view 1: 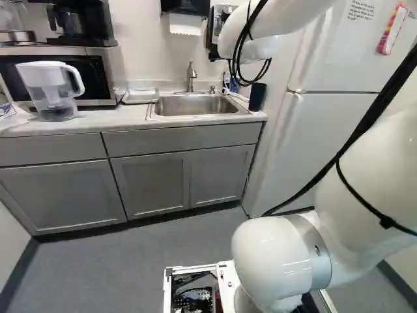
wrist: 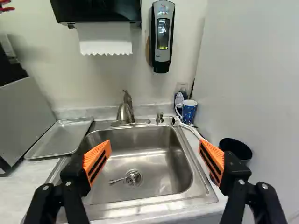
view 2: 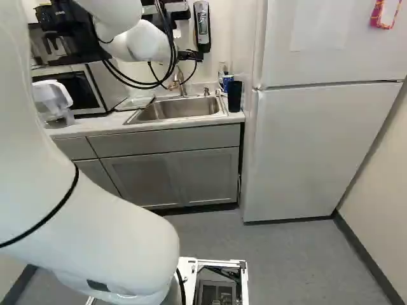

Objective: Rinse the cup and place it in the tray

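Observation:
A black part of my gripper (view 2: 191,56) shows over the sink area in the right base view, its fingertips hidden there. In the wrist view the gripper (wrist: 154,151) stands open, nothing between its pads, above the steel sink (wrist: 154,158). A dark cup (wrist: 236,148) stands on the counter right of the sink, partly behind one finger; in the right base view this dark cup (view 2: 234,96) is beside the fridge. A blue patterned mug (wrist: 189,112) sits at the sink's back corner. The metal tray (wrist: 60,137) lies on the counter across the sink from the cups.
A faucet (wrist: 125,112) rises behind the sink. A soap dispenser (wrist: 162,37) and a paper towel holder (wrist: 100,10) hang above. A microwave (wrist: 21,116) borders the tray, a water pitcher (view 1: 52,91) stands in front of it, and a fridge (view 2: 318,146) stands beside the counter.

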